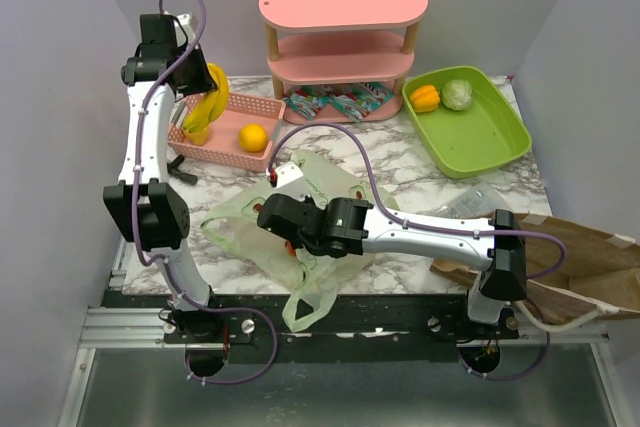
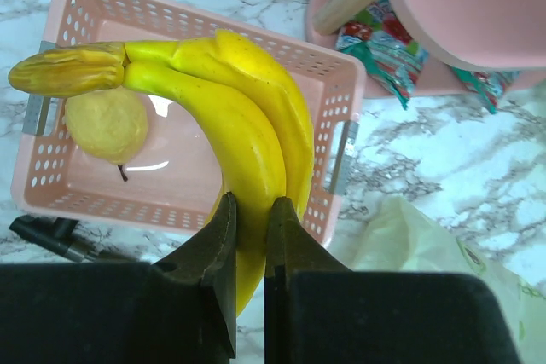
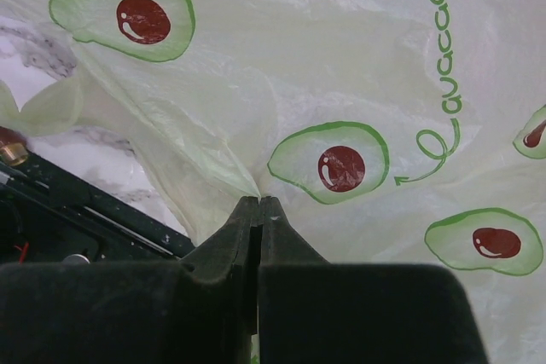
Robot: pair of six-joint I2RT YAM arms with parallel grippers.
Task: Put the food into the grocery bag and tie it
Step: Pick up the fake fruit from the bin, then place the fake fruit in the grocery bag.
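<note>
Nearest me, the grocery bag (image 1: 240,227) lies crumpled on the table (image 1: 420,172) by the front edge, and the right gripper (image 3: 258,206) has its fingers pressed together on a fold of the thin plastic. Whether anything is inside I can't tell; the handles are untied. Beyond it, the left gripper (image 2: 252,210) pinches the bananas (image 2: 247,125) above the pink basket (image 2: 77,6). Farther back, the snack packets (image 1: 340,102) sit under the shelf (image 1: 340,7), and the pepper (image 1: 425,97) and leafy head (image 1: 457,94) lie in the green tray (image 1: 490,142). Most of the job looks left.
</note>
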